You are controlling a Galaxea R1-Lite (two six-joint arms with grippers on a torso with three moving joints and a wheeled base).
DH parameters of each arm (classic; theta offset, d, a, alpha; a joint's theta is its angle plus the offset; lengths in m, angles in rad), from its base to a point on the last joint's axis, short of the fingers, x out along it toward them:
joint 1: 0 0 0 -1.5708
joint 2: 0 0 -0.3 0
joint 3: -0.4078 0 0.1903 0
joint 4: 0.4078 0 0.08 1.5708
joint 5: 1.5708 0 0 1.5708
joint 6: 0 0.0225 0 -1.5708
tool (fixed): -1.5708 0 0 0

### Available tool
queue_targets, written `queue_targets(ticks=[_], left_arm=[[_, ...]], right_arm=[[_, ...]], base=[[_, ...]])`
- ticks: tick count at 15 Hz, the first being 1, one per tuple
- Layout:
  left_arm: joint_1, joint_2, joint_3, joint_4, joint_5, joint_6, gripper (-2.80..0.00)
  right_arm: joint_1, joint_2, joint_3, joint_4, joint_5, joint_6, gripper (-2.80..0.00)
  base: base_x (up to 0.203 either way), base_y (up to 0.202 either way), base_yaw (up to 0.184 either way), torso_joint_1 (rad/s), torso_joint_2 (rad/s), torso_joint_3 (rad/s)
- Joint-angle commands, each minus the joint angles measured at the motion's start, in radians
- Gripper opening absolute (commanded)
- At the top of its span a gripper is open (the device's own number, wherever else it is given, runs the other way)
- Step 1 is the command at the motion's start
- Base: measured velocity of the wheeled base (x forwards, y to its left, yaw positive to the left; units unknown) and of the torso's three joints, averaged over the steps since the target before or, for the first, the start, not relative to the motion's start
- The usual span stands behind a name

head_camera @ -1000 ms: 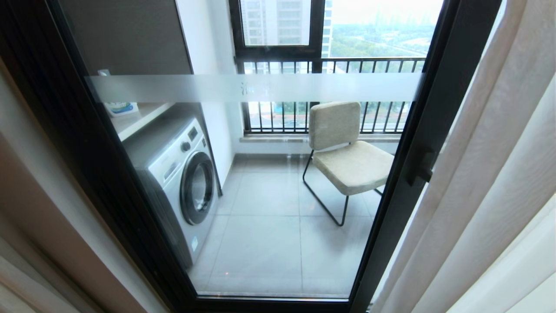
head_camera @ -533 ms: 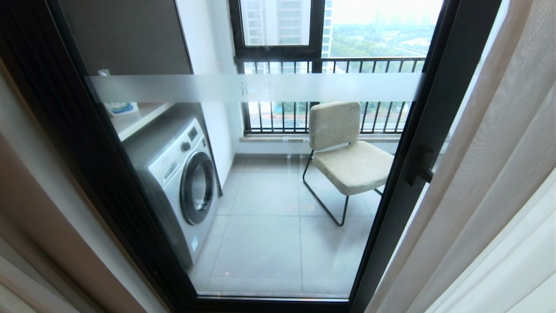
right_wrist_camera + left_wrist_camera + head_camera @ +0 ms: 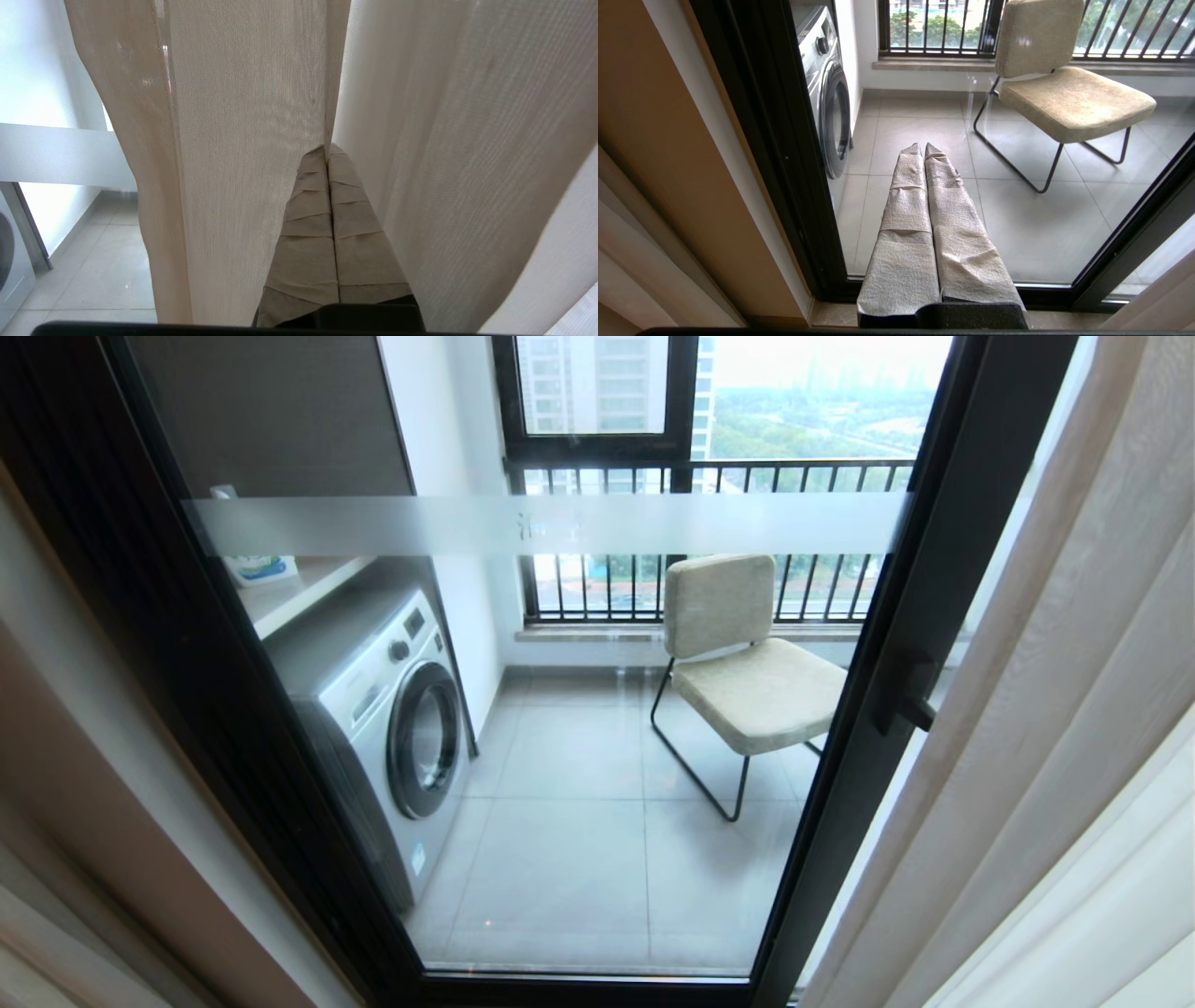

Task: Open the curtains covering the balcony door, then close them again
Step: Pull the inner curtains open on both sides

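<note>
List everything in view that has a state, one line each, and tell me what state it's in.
curtains: drawn aside to both sides, glass uncovered
balcony door: shut
washing machine: porthole door closed
chair: upright, nothing on it
left gripper: shut, holding nothing, pointing at the glass
right gripper: shut, tips against a curtain fold

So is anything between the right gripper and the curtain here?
Nothing visible. The right gripper, jaws shut, has its tips right at a fold of the beige curtain, with no object in between. Actual contact cannot be told.
</note>
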Motion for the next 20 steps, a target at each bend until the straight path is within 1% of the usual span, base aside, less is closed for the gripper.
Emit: queue_targets(ticks=[1,14,20], left_arm=[[0.000,0.000,0.000,0.001,0.000,0.000,-2.80],[0.000,0.000,0.000,0.001,0.000,-0.002,-2.80],[0.000,0.000,0.000,0.000,0.000,-0.002,-2.80]], right_arm=[[-0.002,-0.008,0.002,-0.002,0.001,0.000,-2.80],[-0.002,-0.035,0.024,-0.005,0.001,0.000,-2.80],[0.008,-0.085,0.044,-0.019,0.010,0.000,-2.80]], base=[[0.000,0.000,0.000,0.000,0.00,0.000],[0.000,0.000,0.000,0.000,0.00,0.000],[0.000,0.000,0.000,0.000,0.00,0.000]])
